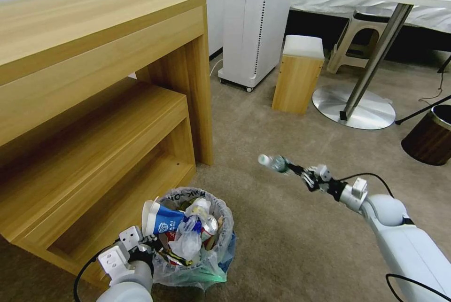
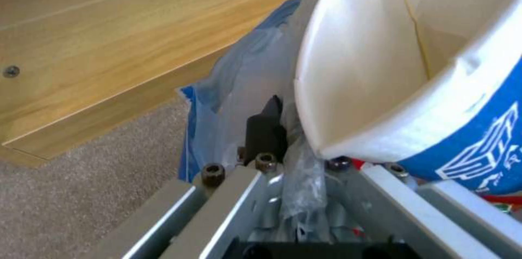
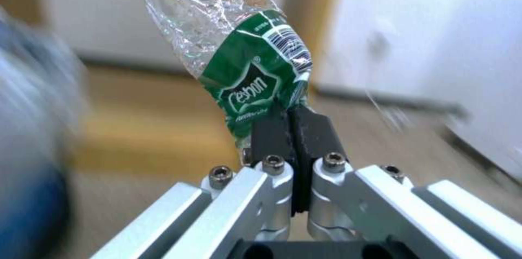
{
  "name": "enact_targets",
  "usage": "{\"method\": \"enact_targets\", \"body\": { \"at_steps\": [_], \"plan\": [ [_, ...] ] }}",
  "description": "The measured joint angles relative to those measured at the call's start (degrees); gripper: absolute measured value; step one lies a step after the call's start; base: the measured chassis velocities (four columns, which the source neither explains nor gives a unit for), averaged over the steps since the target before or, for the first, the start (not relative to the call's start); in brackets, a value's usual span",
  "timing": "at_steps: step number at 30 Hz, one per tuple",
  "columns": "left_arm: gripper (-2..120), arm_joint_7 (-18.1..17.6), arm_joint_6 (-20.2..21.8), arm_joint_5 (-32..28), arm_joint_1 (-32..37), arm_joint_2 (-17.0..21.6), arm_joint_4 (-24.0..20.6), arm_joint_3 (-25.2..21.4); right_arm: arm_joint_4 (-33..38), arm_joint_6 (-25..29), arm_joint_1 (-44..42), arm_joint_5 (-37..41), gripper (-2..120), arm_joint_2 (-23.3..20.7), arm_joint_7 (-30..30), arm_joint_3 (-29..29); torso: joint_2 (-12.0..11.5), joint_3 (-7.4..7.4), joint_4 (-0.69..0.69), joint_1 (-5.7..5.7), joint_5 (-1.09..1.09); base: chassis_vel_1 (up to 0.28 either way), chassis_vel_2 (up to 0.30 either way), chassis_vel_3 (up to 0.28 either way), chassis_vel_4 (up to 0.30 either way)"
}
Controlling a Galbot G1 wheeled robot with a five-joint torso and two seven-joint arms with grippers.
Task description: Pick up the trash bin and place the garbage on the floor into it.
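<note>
The trash bin [image 1: 213, 262], lined with a crinkly plastic bag, hangs low over the beige floor [image 1: 282, 236] beside the wooden desk. It holds garbage: a blue-white paper cup [image 1: 160, 220], a crushed can [image 1: 210, 227] and crumpled plastic. My left gripper [image 1: 146, 245] is shut on the bin's near rim. In the left wrist view its dark finger [image 2: 265, 128] pinches the bag [image 2: 239, 83] next to the cup [image 2: 413, 67]. My right gripper [image 1: 300, 174] is held out in the air to the right of the bin, shut on a crushed green-labelled bottle [image 1: 272, 162]. The right wrist view shows the bottle [image 3: 244, 55] clamped in that gripper [image 3: 291, 126].
A two-tier wooden desk [image 1: 94, 81] stands close on the left. Farther back are a white appliance on wheels [image 1: 256, 20], a wooden stool [image 1: 298, 76] and a round table's metal base [image 1: 354, 107]. A dark brown bin [image 1: 430, 137] sits at the right edge.
</note>
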Motion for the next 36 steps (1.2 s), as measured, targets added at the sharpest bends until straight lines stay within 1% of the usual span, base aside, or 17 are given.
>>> {"method": "enact_targets", "body": {
  "at_steps": [3,4,6,7,8,11,12,13,15,16,19,21,24,27,30,36],
  "plan": [
    [1,-0.01,0.02,0.12,0.01,-0.27,0.09,0.41,5.68,-2.14,0.42,9.01,0,1.05,-1.25,-4.21,0.00,0.00,0.00,0.00,0.00,0.000,0.000,0.000,0.000],
    [1,-0.01,0.02,0.12,0.01,-0.27,0.09,0.41,5.68,-2.14,0.42,9.01,0,1.05,-1.25,-4.21,0.00,0.00,0.00,0.00,0.00,0.000,0.000,0.000,0.000],
    [1,-0.02,0.02,0.49,0.03,-0.46,0.28,0.99,7.89,-3.57,1.20,13.49,0,2.36,-0.34,-7.56,0.00,0.00,0.00,0.00,0.00,0.000,0.000,0.000,0.000],
    [1,-0.02,0.02,0.83,0.07,-0.51,0.40,1.35,8.38,-3.79,1.70,14.93,0,2.94,0.29,-9.36,0.00,0.00,0.00,0.00,0.00,0.000,0.000,0.000,0.000],
    [1,-0.02,0.02,0.83,0.07,-0.51,0.40,1.35,8.38,-3.79,1.70,14.93,0,2.94,0.29,-9.36,0.00,0.00,0.00,0.00,0.00,0.000,0.000,0.000,0.000],
    [1,0.06,-0.13,2.23,0.54,-0.65,0.45,2.84,8.62,-3.78,3.77,18.67,0,4.39,2.85,-16.23,0.00,0.00,0.00,0.00,0.01,0.000,0.000,0.000,0.000],
    [1,0.06,-0.13,2.23,0.54,-0.65,0.45,2.84,8.62,-3.78,3.77,18.67,0,4.39,2.85,-16.23,0.00,0.00,0.00,0.00,0.01,0.000,0.000,0.000,0.000],
    [1,0.09,-0.20,2.69,0.74,-0.71,0.21,3.43,8.00,-3.48,4.62,18.91,0,4.83,3.51,-18.64,0.00,0.00,0.01,0.00,-0.01,0.000,0.000,0.000,0.000],
    [1,0.13,-0.21,3.14,0.99,-0.87,-0.61,4.45,6.23,-3.10,5.92,17.26,0,5.58,3.92,-21.88,0.00,0.00,0.02,0.00,0.03,0.000,0.000,0.000,0.000],
    [1,0.13,-0.21,3.14,0.99,-0.87,-0.61,4.45,6.23,-3.10,5.92,17.26,0,5.58,3.92,-21.88,0.00,0.00,0.02,0.00,0.03,0.000,0.000,0.000,0.000],
    [1,0.16,-0.20,3.26,0.98,-0.93,-1.38,4.71,4.78,-3.00,6.57,12.49,0,5.96,3.04,-24.77,0.00,0.00,0.01,0.00,0.03,0.000,0.000,0.000,0.000],
    [1,0.16,-0.19,3.24,0.94,-0.88,-1.44,4.54,4.76,-3.02,6.50,11.32,0,5.76,2.42,-25.11,0.00,0.00,0.01,0.00,0.02,0.000,0.000,0.000,0.000],
    [1,0.15,-0.19,2.90,0.88,-0.64,-1.62,3.82,4.76,-3.21,5.84,6.80,0,4.38,-1.25,-25.04,0.00,0.00,0.00,0.00,0.02,0.000,0.000,0.000,0.000],
    [1,0.15,-0.19,2.73,0.83,-0.62,-1.74,3.82,5.46,-3.83,5.28,4.71,0,3.12,-2.82,-24.31,0.00,0.00,-0.01,0.00,0.01,0.000,0.000,0.000,0.000],
    [1,0.14,-0.21,2.73,0.79,-0.63,-1.82,4.03,5.49,-3.95,5.08,3.16,0,2.73,-2.87,-23.88,0.00,0.00,-0.01,0.00,0.01,0.000,0.000,0.000,0.000],
    [1,0.13,-0.21,2.90,1.00,-0.69,-2.11,4.71,3.78,-3.82,5.04,1.92,0,3.80,-1.50,-24.24,0.00,0.00,0.00,0.00,0.01,0.000,0.000,0.000,0.000]
  ]
}}
